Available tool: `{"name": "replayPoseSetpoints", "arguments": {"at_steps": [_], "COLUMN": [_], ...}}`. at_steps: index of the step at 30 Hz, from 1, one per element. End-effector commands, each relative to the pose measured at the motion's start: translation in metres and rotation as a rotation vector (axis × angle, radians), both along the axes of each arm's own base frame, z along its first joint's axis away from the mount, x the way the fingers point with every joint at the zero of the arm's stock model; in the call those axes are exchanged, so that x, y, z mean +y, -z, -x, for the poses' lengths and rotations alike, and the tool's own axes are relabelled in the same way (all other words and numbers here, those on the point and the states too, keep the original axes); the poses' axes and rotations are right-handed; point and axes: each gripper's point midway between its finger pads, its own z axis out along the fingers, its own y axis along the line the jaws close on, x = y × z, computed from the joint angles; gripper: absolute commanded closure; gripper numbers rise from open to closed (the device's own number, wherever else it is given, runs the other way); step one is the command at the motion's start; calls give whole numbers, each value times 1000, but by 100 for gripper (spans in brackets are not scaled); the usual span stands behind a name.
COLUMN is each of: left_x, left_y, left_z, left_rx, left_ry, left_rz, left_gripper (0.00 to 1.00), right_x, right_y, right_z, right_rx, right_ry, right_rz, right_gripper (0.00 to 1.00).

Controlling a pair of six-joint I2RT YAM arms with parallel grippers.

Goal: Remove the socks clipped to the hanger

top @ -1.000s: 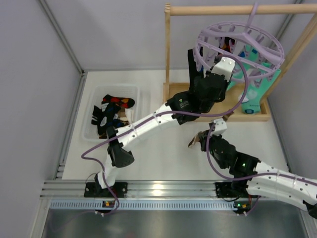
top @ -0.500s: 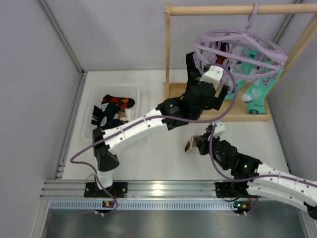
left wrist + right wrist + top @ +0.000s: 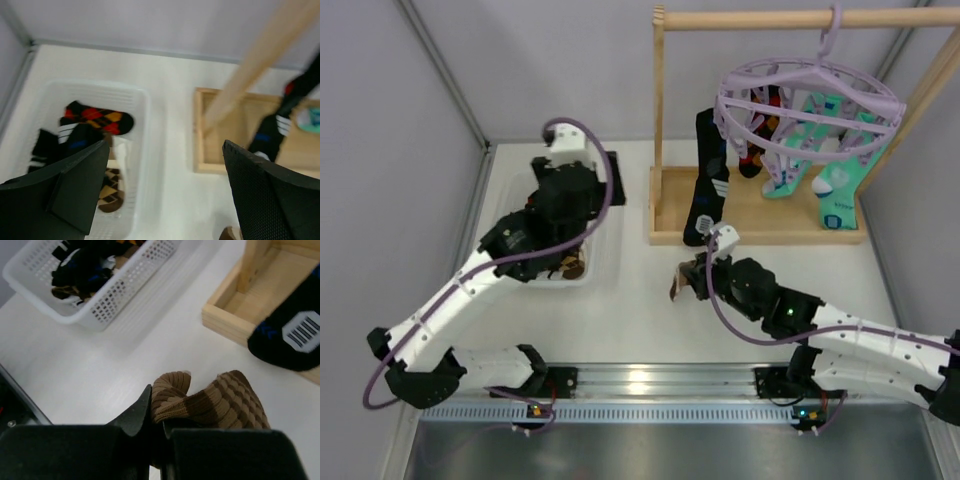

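Socks [image 3: 785, 178] hang clipped under the round lilac plastic hanger [image 3: 790, 63], hooked on the wooden rail frame [image 3: 658, 120] at the far right of the overhead view: a long black sock with blue-white diamonds [image 3: 705, 190] on its left side and turquoise socks [image 3: 838, 188] on its right, all well apart from the left arm, but the black one's lower end close to the right gripper. The left gripper [image 3: 565, 210] hovers over the white perforated plastic basket [image 3: 492, 262] at the far left, its fingers hidden here. The right gripper [image 3: 693, 280] is low over the open table between basket and frame, a brown ribbed sock [image 3: 676, 288] at its tip. From the left wrist, the two black fingers [image 3: 75, 185] stand wide apart with nothing between them, above the basket's right side, where a black sock with orange-red diamonds [image 3: 97, 116] lies among others. From the right wrist, the jaws are pinched tight on a fold of the brown ribbed sock, most of it bunched loose ahead of them, with the basket off to the far left. The step in hand looks like carrying this sock to the basket. The hold is on a small fold, so a smooth move suits. Lift enough for the loose end to clear the rim, let go over the middle, and have the left arm give way first so the two do not cross
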Motion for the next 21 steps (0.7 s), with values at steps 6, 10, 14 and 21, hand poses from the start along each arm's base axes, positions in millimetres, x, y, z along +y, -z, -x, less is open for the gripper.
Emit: {"name": "replayPoseSetpoints", "arguments": {"at_steps": [6,10,14,21], "left_x": [147,191,211,236], "left_y": [26,31,40,53], "left_z": [13,35,56,87], "left_rx": [118,96,75,17], "left_ry": [-353,-474,-540,-613], "left_rz": [19,6,24,52], "left_gripper": [2,2,2,2], "right_x": [129,200,252,303], "right_y": [-90,-123,-105,-56], "right_z": [-31,-46,-81,-141], "right_rx": [-123,-135,-130,-74], "right_ry": [-297,-445,-454,-431], "right_rz": [-82,-82,16,117], "right_gripper": [100,100,100,37]}}
